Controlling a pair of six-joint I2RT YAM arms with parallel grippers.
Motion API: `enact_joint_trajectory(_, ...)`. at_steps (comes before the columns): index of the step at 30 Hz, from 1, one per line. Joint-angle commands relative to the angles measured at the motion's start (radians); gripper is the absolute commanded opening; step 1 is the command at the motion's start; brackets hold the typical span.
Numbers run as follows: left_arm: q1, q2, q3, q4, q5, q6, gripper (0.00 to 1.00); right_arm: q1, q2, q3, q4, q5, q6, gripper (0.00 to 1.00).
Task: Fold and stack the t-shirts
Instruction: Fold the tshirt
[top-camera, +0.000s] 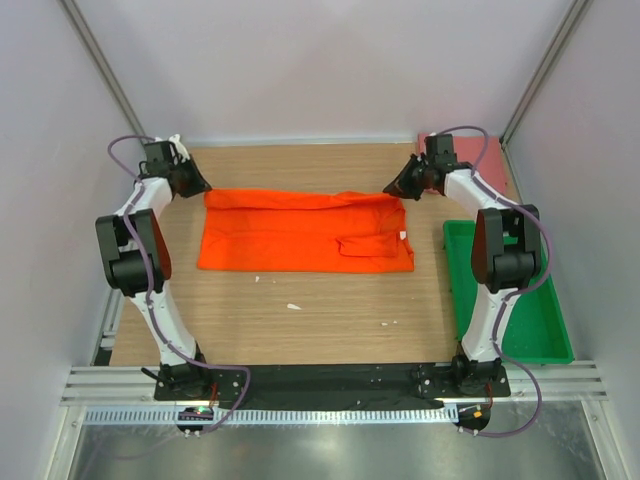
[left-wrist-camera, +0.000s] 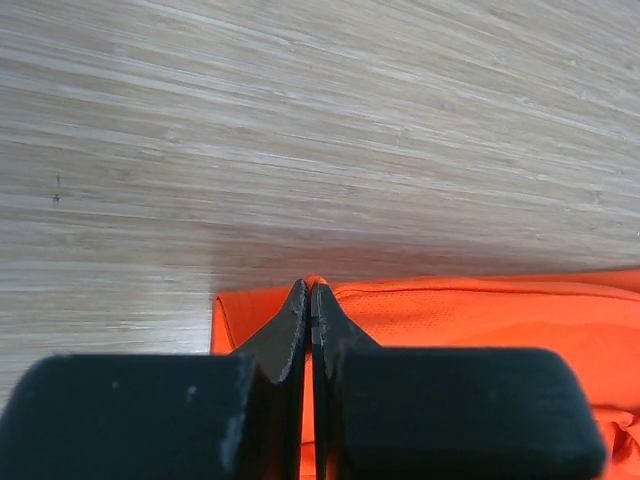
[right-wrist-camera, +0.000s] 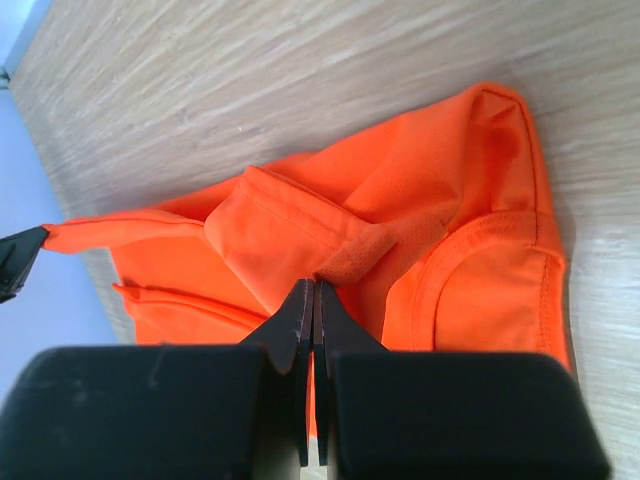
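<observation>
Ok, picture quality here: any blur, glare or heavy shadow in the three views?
Top external: even light, sharp, the orange t-shirt strongly saturated, no harsh glare. Left wrist: table grain crisp, a soft shadow ahead of the shirt's edge, the left gripper soft-edged at the bottom. Right wrist: shirt seams clear, wood grain smeared, the right gripper out of focus.

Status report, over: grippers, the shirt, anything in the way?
Left gripper shut on bright orange cloth t-shirt, far left corner. Right gripper shut on its far right corner. Dull pink-red cloth shirt lies far right; nothing in the way.
</observation>
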Motion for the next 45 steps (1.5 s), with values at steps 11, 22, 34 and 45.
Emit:
enact_joint_trajectory(11, 0.021, -0.072, -0.069, 0.072, -0.021, 0.001, 0.00, 0.037, -0.094, -0.056, 0.003, -0.021, -0.006, 0.01)
enact_joint_trajectory(22, 0.024, -0.052, -0.072, 0.045, -0.038, 0.007, 0.00, 0.038, -0.113, -0.119, -0.005, -0.024, -0.018, 0.01)
enact_joint_trajectory(34, 0.041, -0.087, -0.123, 0.028, -0.063, 0.007, 0.00, 0.037, -0.162, -0.193, 0.000, -0.016, -0.050, 0.01)
enact_joint_trajectory(45, 0.047, -0.031, -0.085, -0.084, -0.015, -0.031, 0.00, 0.037, -0.128, -0.237, -0.006, -0.012, -0.061, 0.01)
